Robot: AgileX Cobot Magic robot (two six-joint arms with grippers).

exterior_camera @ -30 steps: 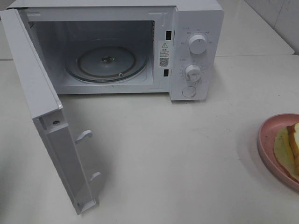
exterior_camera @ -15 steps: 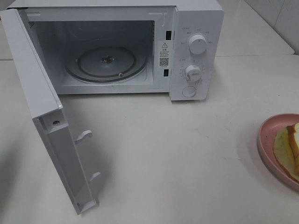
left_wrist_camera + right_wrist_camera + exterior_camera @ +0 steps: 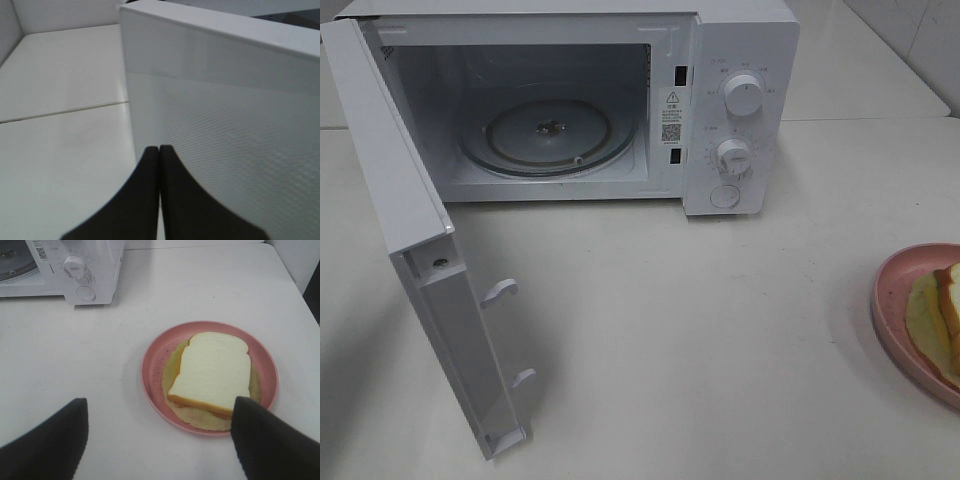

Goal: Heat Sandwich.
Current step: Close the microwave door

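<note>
The sandwich [image 3: 212, 371], white bread with tan crust over a pale leafy layer, lies on a round pink plate [image 3: 152, 367]. In the exterior high view the sandwich [image 3: 945, 315] and the plate [image 3: 892, 295] are cut off at the right edge. My right gripper [image 3: 160, 405] hovers open above the near side of the plate, holding nothing. The white microwave [image 3: 720, 100] stands at the back with its door [image 3: 430, 270] swung wide to the left and its glass turntable [image 3: 548, 135] bare. My left gripper [image 3: 159, 150] is shut and empty, close to the door's outer face [image 3: 225, 125]. Neither gripper shows in the exterior high view.
The microwave's control panel with two knobs [image 3: 742, 95] faces front on its right side, and the knobs [image 3: 75, 266] also show in the right wrist view. A table seam [image 3: 65, 111] runs behind the door. Bare white tabletop [image 3: 700, 330] lies between the microwave and the plate.
</note>
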